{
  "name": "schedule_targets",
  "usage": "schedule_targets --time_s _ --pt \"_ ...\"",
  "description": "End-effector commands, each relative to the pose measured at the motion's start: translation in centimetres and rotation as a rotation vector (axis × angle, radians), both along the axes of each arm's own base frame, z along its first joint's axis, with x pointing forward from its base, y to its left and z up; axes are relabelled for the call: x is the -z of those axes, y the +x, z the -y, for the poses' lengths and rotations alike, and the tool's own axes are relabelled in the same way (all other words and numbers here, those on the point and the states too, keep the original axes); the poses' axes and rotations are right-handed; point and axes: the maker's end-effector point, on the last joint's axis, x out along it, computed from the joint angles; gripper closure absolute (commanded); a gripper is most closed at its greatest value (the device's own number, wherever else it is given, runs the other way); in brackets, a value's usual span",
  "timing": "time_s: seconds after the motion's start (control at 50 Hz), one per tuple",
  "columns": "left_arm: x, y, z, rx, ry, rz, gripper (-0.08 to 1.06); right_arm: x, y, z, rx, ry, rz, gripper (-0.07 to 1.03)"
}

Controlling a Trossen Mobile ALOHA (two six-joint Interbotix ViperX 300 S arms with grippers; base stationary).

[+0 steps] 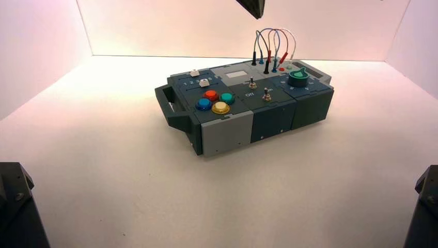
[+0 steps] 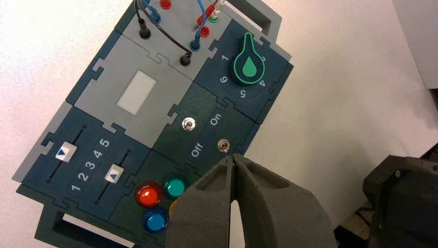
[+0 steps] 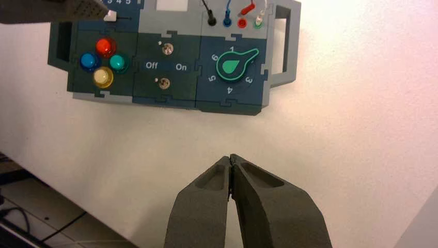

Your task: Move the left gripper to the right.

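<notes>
Lettering shows plainly on the box (image 2: pixel 155 67) in both wrist views: "Off" and "On" sit between two small toggle switches (image 2: pixel 189 124), digits 1 to 5 run between the two sliders (image 2: pixel 65 152), and digits ring the green knob (image 2: pixel 248 66), of which 1, 4, 5 and 6 read clearly in the left wrist view, with 3 legible in the right wrist view. The knob's pointed end aims between 1 and 3. A blank white panel (image 2: pixel 136 92) sits on the grey section beside the sliders.

Left pincer (image 2: pixel 235 157) hangs above the box, its fingertips pressed together with nothing between them; its tip lies over the switch block, just beside the toggle nearer the "Off" label, and its body hides part of the yellow button. In the high view only its dark pointed end (image 1: pixel 253 7) shows at the upper edge, above the looping wires (image 1: pixel 274 44). The red button (image 2: pixel 149 195), teal button (image 2: pixel 176 186) and blue button (image 2: pixel 154 220) cluster next to the pincer.

Right pincer (image 3: pixel 230 158) is likewise closed and empty, hovering over the bare white tabletop (image 3: pixel 335 129), well apart from the box's front edge. Black, blue, red and green plugs (image 3: pixel 210 21) stand in a row behind the knob.
</notes>
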Motion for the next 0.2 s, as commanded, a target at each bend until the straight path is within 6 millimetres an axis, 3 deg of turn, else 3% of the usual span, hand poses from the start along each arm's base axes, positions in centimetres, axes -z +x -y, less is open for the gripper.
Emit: schedule_targets --time_s 0.02,0.2 --pt "-1.56 -0.20 -0.11 0.007 -0.023 0.030 1.01 -1.28 0.69 -0.09 0.002 0.005 0.044 0.99" --pt "-1.78 -0.37 -0.53 0.014 -0.018 0.043 1.01 -1.12 0.55 -0.08 0.002 0.005 0.041 0.99"
